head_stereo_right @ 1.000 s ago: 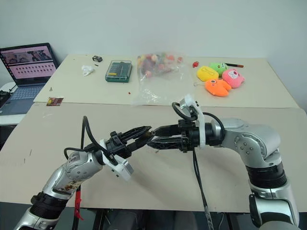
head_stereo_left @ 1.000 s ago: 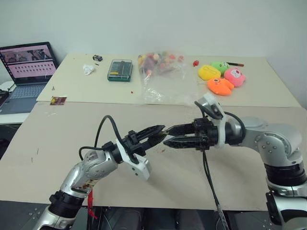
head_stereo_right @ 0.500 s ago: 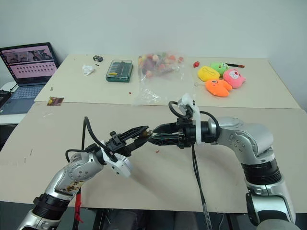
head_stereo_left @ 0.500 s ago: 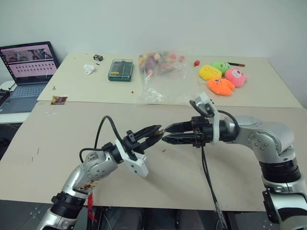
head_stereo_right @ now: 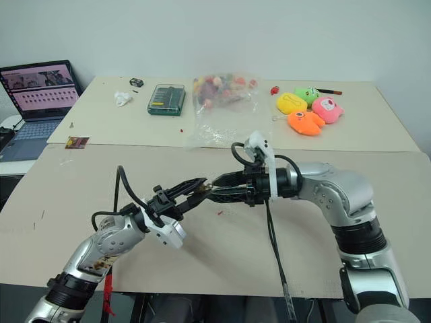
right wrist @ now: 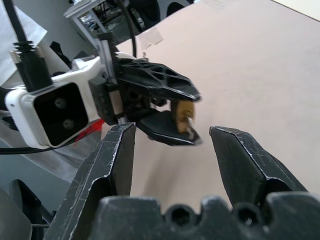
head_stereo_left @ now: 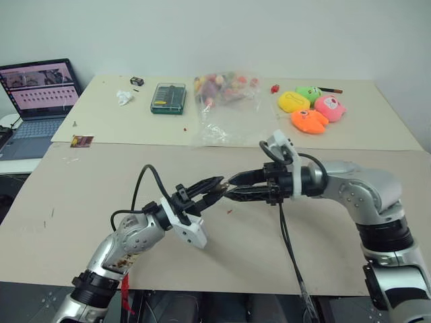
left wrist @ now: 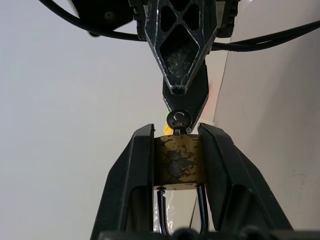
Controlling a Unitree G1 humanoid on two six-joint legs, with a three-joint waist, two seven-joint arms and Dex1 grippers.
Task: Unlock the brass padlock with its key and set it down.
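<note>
Left wrist view shows the padlock point(left wrist: 179, 163) clamped between the two fingers of the left hand point(left wrist: 176, 165), its brass body squeezed on both flat sides and its shackle running back toward the wrist. The key point(left wrist: 178, 121) sits in the end of the padlock that faces away from the wrist, its round head poking out just past the fingertips. The right hand point(left wrist: 183, 102) comes in from twelve o'clock there, with one finger tip right at the key head; whether it touches the key cannot be told.

From the head camera, both hands meet in the air above the near desk point(head_stereo_left: 81, 202), the left hand point(head_stereo_left: 214, 188) reaching in from eight o'clock and the right hand point(head_stereo_left: 232, 190) from three o'clock, tips almost together. The padlock is a small gold fleck at that meeting point.

In the right wrist view the right hand's fingers point(right wrist: 112, 165) stand apart with empty space between them, and the padlock point(right wrist: 183, 113) lies beyond them in the left hand's grip.

On the far desk point(head_stereo_left: 377, 128) lie plush toys point(head_stereo_left: 311, 110) at one o'clock, a clear bag point(head_stereo_left: 226, 108) at twelve and a green case point(head_stereo_left: 168, 98) at eleven. A laptop point(head_stereo_left: 37, 94) sits at ten o'clock.
</note>
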